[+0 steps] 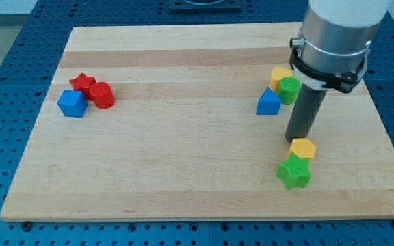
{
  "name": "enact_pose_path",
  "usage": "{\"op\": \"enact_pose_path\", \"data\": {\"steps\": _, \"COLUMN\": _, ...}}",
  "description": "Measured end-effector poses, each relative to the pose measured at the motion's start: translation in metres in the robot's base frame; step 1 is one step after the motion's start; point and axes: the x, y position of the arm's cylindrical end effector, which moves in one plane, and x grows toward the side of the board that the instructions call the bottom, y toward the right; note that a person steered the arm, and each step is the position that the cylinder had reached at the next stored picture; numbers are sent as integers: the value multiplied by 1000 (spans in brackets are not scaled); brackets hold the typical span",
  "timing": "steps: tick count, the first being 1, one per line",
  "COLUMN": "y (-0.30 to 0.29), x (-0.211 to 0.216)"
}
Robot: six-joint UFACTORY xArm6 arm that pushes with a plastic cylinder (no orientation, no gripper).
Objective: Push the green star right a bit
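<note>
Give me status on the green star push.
Done: nothing that one frame can confirm. In hand: my tip is just above the yellow block, which touches the green star near the board's bottom right. Left: get to the star's left side, then push right.

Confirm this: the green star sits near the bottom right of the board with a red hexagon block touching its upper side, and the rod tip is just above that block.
Not quite. The block touching the green star on its upper side is a yellow hexagon, not red, as the camera view shows. The rest holds: the star sits near the board's bottom right, and my tip is just above the yellow block.
</note>
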Motion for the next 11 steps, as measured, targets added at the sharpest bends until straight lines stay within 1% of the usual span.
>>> {"op": "enact_pose_path", "data": {"steps": 1, "y": 0, "x": 8}}
{"op": "enact_pose_path", "data": {"steps": 2, "y": -12, "x": 8}}
{"op": "enact_pose_path", "data": {"steps": 3, "y": -43, "x": 11}}
{"op": "enact_pose_path", "data": {"steps": 4, "y": -72, "x": 31}}
{"op": "enact_pose_path", "data": {"steps": 5, "y": -87, "x": 63}}
{"op": "enact_pose_path", "data": {"steps": 6, "y": -87, "x": 72}}
{"op": "enact_pose_path", "data": {"steps": 8, "y": -64, "x": 72}}
{"op": "enact_pose_path", "data": {"steps": 11, "y": 0, "x": 72}}
